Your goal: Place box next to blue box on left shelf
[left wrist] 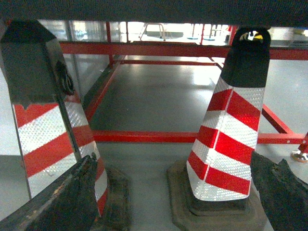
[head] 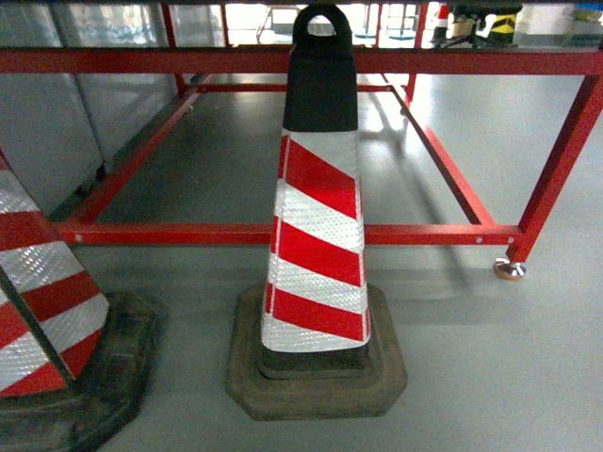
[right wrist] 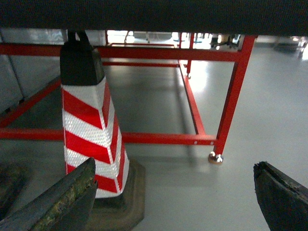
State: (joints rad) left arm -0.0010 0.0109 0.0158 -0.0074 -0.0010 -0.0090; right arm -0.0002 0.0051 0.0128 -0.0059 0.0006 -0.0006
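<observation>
The box and the blue box are out of view in all three views, and I cannot make out a left shelf. My left gripper is open, its dark worn fingers spread wide with only floor and cone bases between them. My right gripper is open too, with bare grey floor between its fingers. Neither gripper shows in the head view.
A red-and-white striped traffic cone stands close ahead, and a second cone at the near left. Behind them runs a low red metal frame with a foot at the right. Grey panels line the left.
</observation>
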